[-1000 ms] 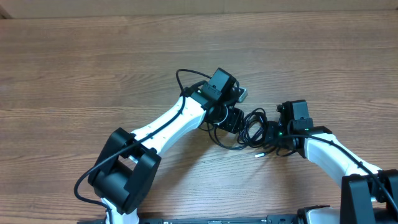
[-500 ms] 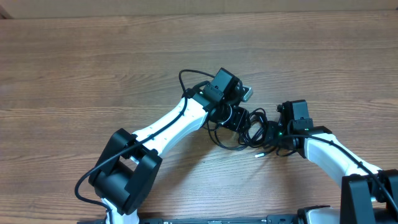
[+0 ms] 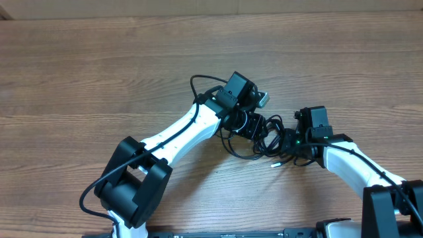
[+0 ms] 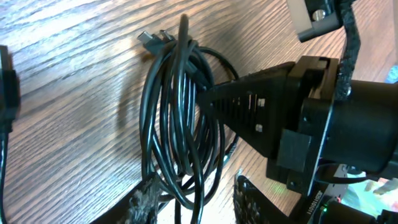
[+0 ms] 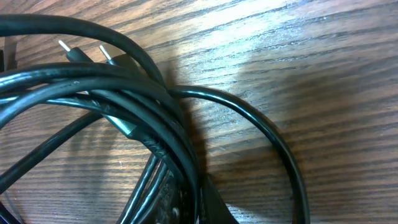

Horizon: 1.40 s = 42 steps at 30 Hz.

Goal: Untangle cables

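The left arm (image 3: 178, 132) is seen reaching from the lower left toward the middle of the wooden worktop (image 3: 99, 66). The left pincer (image 3: 259, 127) is set at the left edge of the cables (image 3: 268, 140). In the left wrist view one ribbed black finger (image 4: 249, 106) is pushed tip-first into the coil. Its jaws are seen standing somewhat apart, but whether a strand is grasped cannot be told.

The cables lie on the worktop as one tangled bundle of thin black loops between the two pincers, touching both. The separate strands cannot be counted. Two silver-tipped plug ends (image 5: 81, 48) are noted side by side in the right wrist view, and one small light tip (image 3: 273, 164) is seen just below the bundle from overhead.

The right pincer (image 3: 289, 142) is placed at the right edge of the bundle and is clenched. Whether a strand is pinched in it cannot be made out. The right arm (image 3: 350, 162) is seen entering from the lower right. Counted: two arms, two pincers, one bundle.
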### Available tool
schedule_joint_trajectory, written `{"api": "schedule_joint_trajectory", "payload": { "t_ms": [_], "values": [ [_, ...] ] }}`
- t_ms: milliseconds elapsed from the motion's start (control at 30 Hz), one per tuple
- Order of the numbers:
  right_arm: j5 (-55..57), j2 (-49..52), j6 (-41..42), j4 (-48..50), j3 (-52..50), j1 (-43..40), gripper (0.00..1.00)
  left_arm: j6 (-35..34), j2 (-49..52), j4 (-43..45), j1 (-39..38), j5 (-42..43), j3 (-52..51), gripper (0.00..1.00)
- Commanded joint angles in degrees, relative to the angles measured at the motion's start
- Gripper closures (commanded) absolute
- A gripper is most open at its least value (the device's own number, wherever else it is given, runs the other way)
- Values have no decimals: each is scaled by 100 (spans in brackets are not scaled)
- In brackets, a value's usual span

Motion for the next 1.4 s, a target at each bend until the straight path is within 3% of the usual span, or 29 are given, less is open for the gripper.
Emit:
{"api": "schedule_joint_trajectory", "payload": {
  "t_ms": [0, 367, 467, 567, 900, 1167, 1367],
  "values": [
    [468, 76, 46, -107, -83, -42, 96, -55, -26, -4, -111, -101, 70, 63],
    [468, 79, 46, -131, -83, -42, 96, -50, -28, -170, -289, -758, 68, 70],
    [468, 76, 46, -131, -83, -42, 96, -55, -26, -214, -289, -911, 68, 78],
    [468, 76, 46, -131, -83, -42, 96, -57, -26, -229, -289, -977, 68, 96],
    [470, 76, 46, -153, -83, -42, 96, -72, -90, -776, -87, -1032, 129, 96],
    [470, 76, 46, -177, -83, -42, 96, -59, -505, -1725, 1156, -933, 396, 96],
    [470, 76, 46, -177, -83, -42, 96, -210, -610, -1740, 2072, 9, 393, 96]
  ]
}}
